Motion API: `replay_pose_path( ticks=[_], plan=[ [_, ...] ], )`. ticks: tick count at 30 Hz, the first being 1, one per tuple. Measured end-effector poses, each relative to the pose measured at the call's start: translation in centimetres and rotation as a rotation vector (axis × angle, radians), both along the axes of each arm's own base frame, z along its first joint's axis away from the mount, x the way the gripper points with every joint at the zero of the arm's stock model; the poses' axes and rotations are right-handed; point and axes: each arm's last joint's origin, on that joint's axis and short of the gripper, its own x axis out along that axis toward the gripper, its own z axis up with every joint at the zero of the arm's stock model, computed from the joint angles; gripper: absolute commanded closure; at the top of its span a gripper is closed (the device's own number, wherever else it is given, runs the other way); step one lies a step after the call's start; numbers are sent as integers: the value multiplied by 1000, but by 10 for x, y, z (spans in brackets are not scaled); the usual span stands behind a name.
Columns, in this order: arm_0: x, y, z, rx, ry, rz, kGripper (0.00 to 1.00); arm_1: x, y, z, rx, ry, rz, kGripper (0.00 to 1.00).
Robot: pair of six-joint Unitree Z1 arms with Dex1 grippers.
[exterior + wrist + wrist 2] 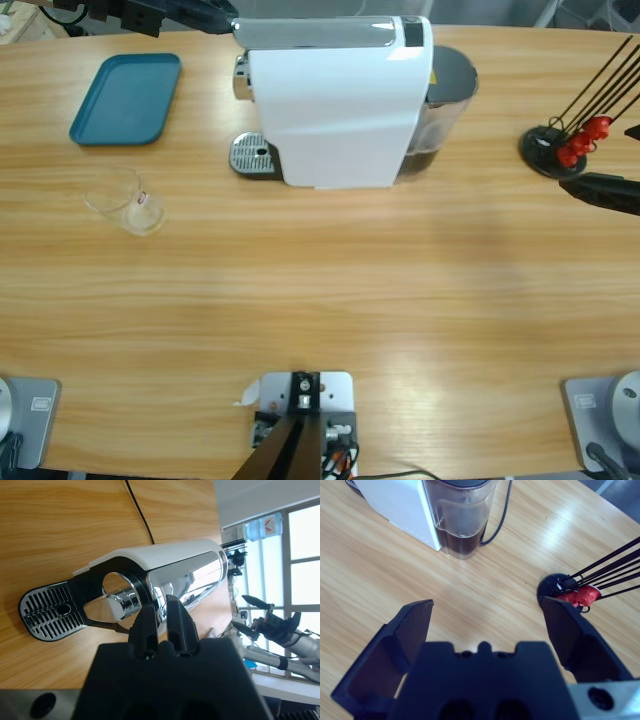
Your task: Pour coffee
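Note:
No coffee shows in any view. A clear glass cup (125, 200) stands on the table at the left and looks empty. It is apart from the white coffee machine (340, 110) and its perforated drip tray (250, 155), which holds nothing. My left gripper (160, 602) is shut with nothing between its jaws, close in front of the machine's chrome spout (112, 607) and silver lever. From above, the left gripper (228, 22) reaches the machine's top left corner. My right gripper (487, 605) is open and holds nothing, high over bare wood at the right gripper (590, 187) edge position.
A blue tray (125, 98) lies at the back left. The machine's dark round tank (450, 90) sits at its right side, with a black cable (502, 515) trailing away. A black stand (550, 150) with thin rods and red pieces is beside the right gripper.

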Motion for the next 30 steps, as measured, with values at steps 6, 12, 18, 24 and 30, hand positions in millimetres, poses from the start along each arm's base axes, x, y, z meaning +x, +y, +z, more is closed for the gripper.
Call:
replay_pose_path(
  ticks=[6, 12, 18, 24, 30],
  plan=[
    [0, 0, 0, 1, 0, 1, 1000, 0, 0, 0, 0, 0, 0, 36],
    [0, 0, 1, -5, -4, -3, 1000, 0, 0, 0, 0, 0, 0, 36],
    [-2, -8, 39, -115, -126, -57, 1000, 0, 0, 0, 1, -1, 0, 36],
    [-11, -5, 54, -142, -168, -72, 87, 0, 0, -1, 3, -4, 0, 114],
    [-20, -1, 55, -75, -227, -115, 87, -5, -4, -10, 41, -42, -18, 10]
  ],
)
